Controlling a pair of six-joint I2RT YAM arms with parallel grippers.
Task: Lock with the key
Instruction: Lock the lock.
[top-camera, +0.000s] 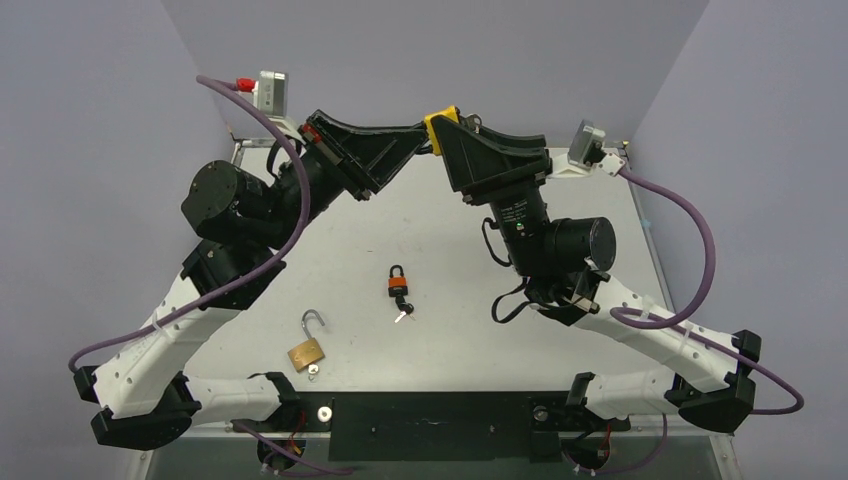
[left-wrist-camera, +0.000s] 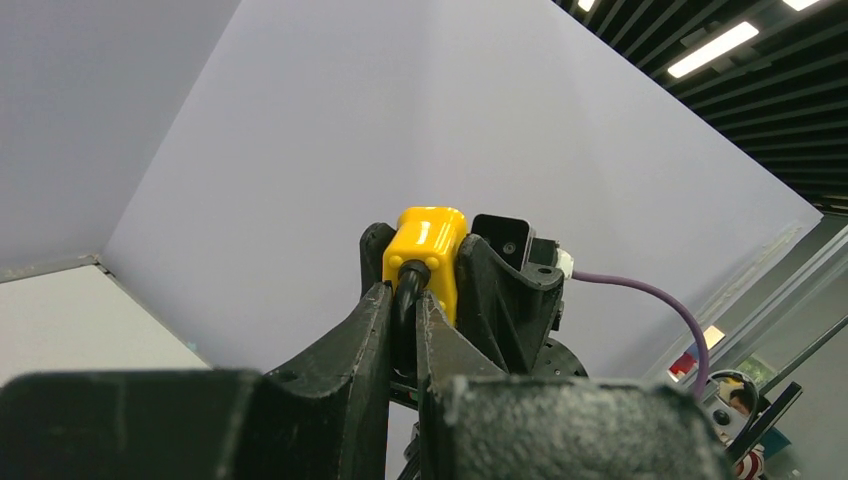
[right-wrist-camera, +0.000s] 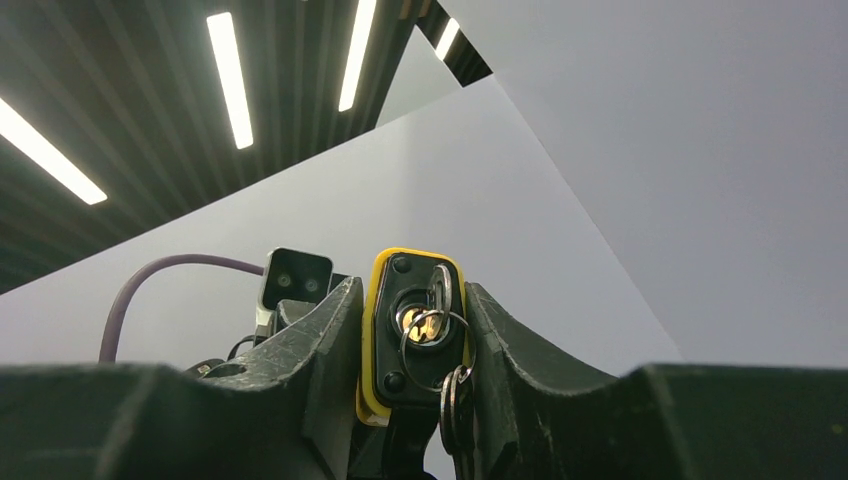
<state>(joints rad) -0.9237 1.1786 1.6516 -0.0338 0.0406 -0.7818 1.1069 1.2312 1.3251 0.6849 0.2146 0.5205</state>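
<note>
A yellow padlock (top-camera: 441, 118) is held in the air at the back centre between both grippers. My right gripper (top-camera: 452, 128) is shut on its body. In the right wrist view the lock's black underside (right-wrist-camera: 392, 330) sits between the fingers (right-wrist-camera: 320, 330). A key (right-wrist-camera: 438, 290) is in the keyhole, and spare keys hang on a ring (right-wrist-camera: 455, 395). My left gripper (top-camera: 424, 137) is shut on the lock's black shackle (left-wrist-camera: 405, 300). The yellow body (left-wrist-camera: 430, 245) shows just beyond the left fingertips (left-wrist-camera: 374, 310).
An orange padlock with keys (top-camera: 399, 287) lies at the table's middle. A brass padlock (top-camera: 306, 351) with its shackle open and a key beside it lies nearer the front left. The white table (top-camera: 440, 330) is walled by grey panels.
</note>
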